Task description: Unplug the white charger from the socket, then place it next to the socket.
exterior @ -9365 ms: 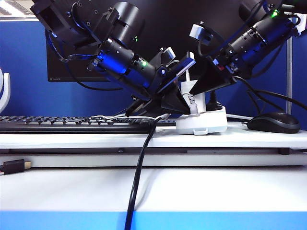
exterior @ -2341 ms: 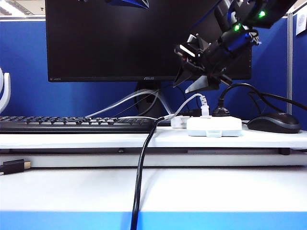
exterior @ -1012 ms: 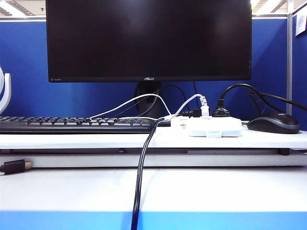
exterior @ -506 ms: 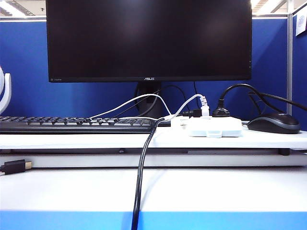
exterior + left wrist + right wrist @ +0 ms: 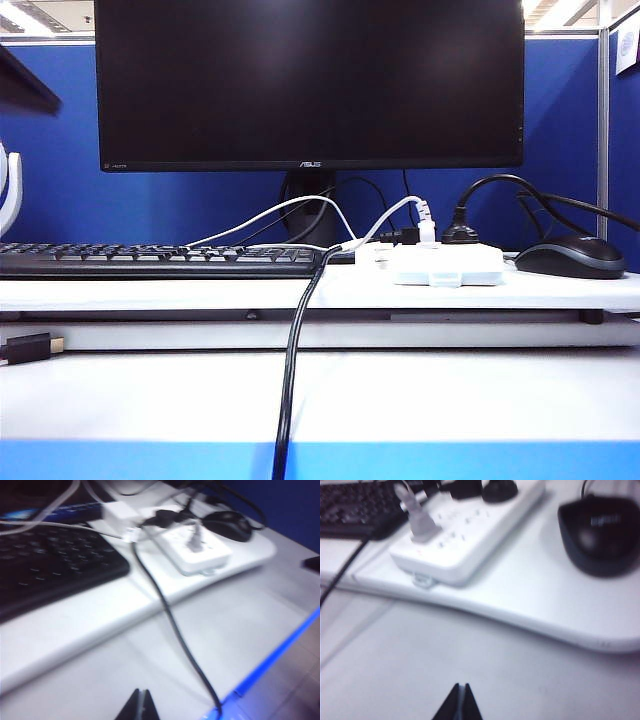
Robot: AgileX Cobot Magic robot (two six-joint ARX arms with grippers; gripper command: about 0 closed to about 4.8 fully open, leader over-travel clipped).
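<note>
White charger point(image 5: 119, 514) looks unplugged, lying beside the socket point(image 5: 197, 547), well ahead of me.
My left fingers point(image 5: 140, 709) and right fingers point(image 5: 460, 703) are pinched shut, empty, above the table point(image 5: 100, 645); nothing left to grip.

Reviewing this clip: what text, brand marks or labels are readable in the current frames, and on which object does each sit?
"ASUS": centre of the lower bezel of the black flat monitor.
Small mark at that bezel's left corner: too small to read.
Logo on the black rounded computer mouse: blurred, unreadable.
Key legends on the black keyboard: too small to read.
White rectangular power strip: no readable print.
</note>
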